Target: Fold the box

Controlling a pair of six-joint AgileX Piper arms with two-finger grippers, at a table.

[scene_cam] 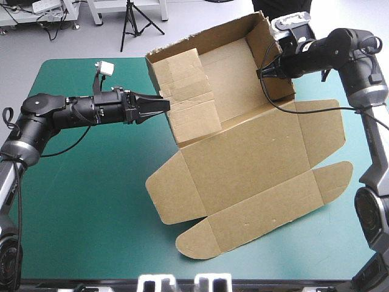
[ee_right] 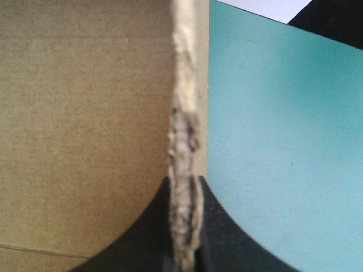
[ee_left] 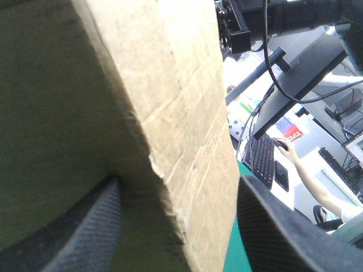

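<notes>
**Two claws are holding up the walls of a half-made box.**

On the left, the left claw (scene_cam: 163,105) is open wide. The left wall (scene_cam: 182,85) of the box (scene_cam: 243,164) stands between its two black fingers (ee_left: 85,226) and is not squeezed. The brown box is held up above the middle of the teal-green counter (scene_cam: 79,182), more to the far side. Its walls are up at the back, and its lid (scene_cam: 255,194) stretches flat toward the near edge. On the right, the right claw (scene_cam: 267,69) is pinched tight on the edge of the right wall (scene_cam: 262,36). I think the loose left wall could flop back down if the left claw pulls away. If the right claw tugs too hard, the whole box could shift, or the board edge could tear.
</notes>
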